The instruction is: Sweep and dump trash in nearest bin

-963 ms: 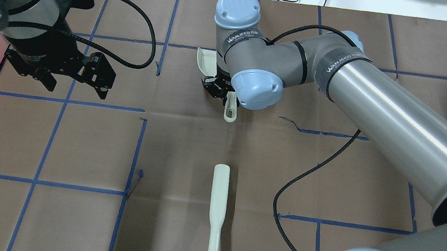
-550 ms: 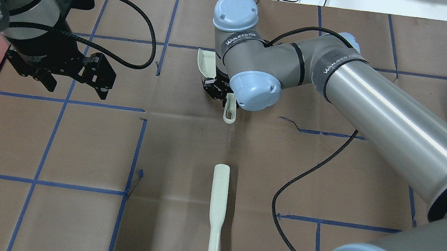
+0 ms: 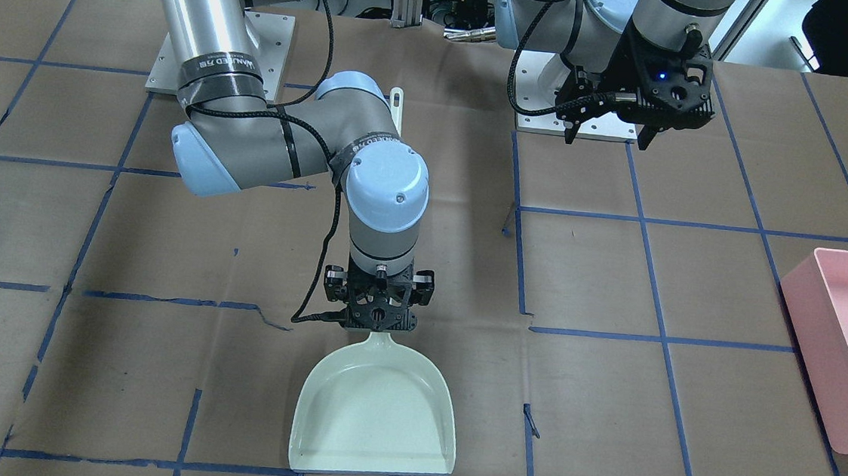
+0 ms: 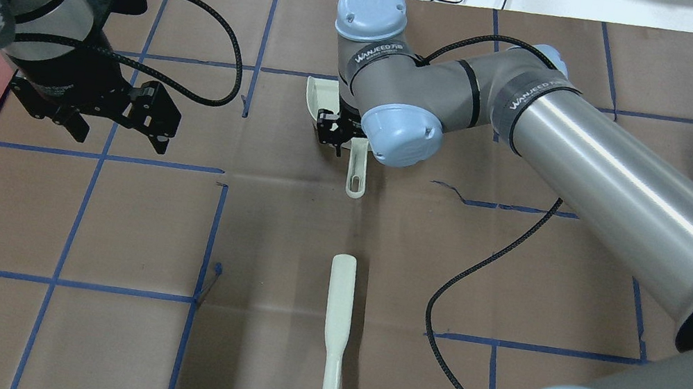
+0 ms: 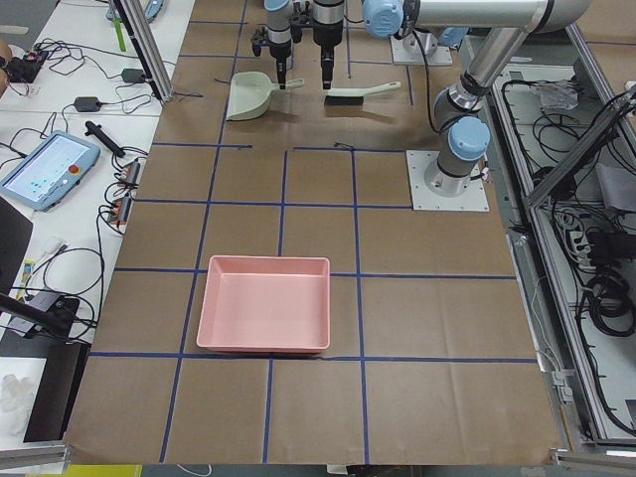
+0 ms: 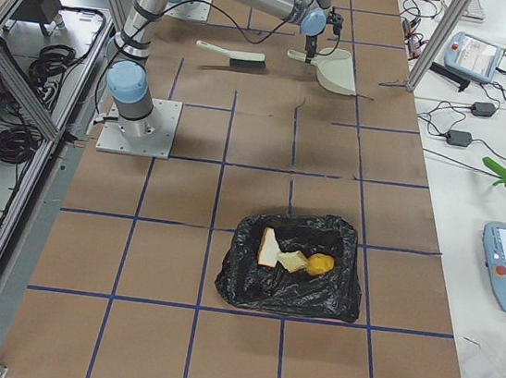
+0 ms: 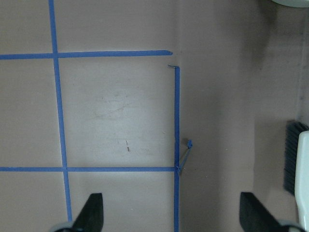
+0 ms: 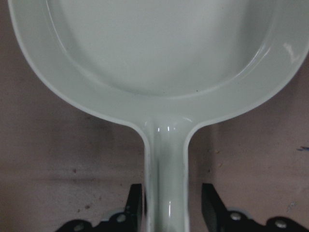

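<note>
Evidently the right hand (image 3: 375,326) is letting go of the dustpan (image 3: 376,416). Against the overhead view of a second ago, the wrist sits slightly nearer the pan. More of the handle (image 4: 356,178) pokes out behind the hand, and its hole end lies further back on the bench (image 4: 137,223). In the wrist view the fingers (image 8: 212,208) straddle the handle narrowly. One looks close against it, while the other leaves a strip of bench showing between, so I judge the grip slackened rather than clamped. The pan lies flat and empty directly ahead of the fingertips.

The left hand (image 4: 116,129) has not shifted in that second. It hangs above the bench with its fingers spread wide and holds nothing. The brush (image 4: 338,306) lies on the bench off to one side of it.

The trash (image 6: 295,260) is well apart from both hands, already inside the black bin (image 6: 331,302) out beyond the right arm's side. The bread pieces and the yellow lump rest together there. So the sweeping and dumping look finished, and this release reads as putting the tool away. The hand probably needs only to lift clear without dragging the handle.
</note>
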`<action>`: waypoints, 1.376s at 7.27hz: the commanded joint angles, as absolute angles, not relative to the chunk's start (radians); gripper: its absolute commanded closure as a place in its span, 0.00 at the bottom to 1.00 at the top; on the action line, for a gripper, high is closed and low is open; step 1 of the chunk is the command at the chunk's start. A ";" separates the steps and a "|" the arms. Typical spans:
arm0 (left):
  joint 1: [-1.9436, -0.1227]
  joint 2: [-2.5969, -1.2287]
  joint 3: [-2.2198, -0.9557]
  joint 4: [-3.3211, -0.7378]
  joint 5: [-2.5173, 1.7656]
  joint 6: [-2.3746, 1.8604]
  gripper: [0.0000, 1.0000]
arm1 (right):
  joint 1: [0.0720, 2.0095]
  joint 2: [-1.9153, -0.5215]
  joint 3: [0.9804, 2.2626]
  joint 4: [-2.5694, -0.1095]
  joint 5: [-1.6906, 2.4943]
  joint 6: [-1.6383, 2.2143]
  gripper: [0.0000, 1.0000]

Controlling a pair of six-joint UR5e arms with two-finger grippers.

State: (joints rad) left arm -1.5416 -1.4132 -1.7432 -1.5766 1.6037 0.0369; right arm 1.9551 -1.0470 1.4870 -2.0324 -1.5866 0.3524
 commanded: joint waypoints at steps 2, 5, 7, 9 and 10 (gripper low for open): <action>-1.542 -1.414 -1.741 -1.577 1.594 0.037 0.01 | 1.916 -1.167 1.506 -1.915 -1.600 0.296 0.00; -1.542 -1.414 -1.741 -1.577 1.594 0.037 0.01 | 1.762 -1.371 1.592 -1.700 -1.603 0.073 0.00; -1.542 -1.413 -1.741 -1.577 1.594 0.037 0.01 | 1.598 -1.570 1.731 -1.704 -1.598 -0.119 0.00; -1.542 -1.411 -1.741 -1.577 1.594 0.037 0.01 | 1.484 -1.678 1.750 -1.654 -1.589 -0.207 0.00; -1.542 -1.413 -1.741 -1.577 1.594 0.037 0.01 | 1.483 -1.684 1.738 -1.657 -1.588 -0.193 0.00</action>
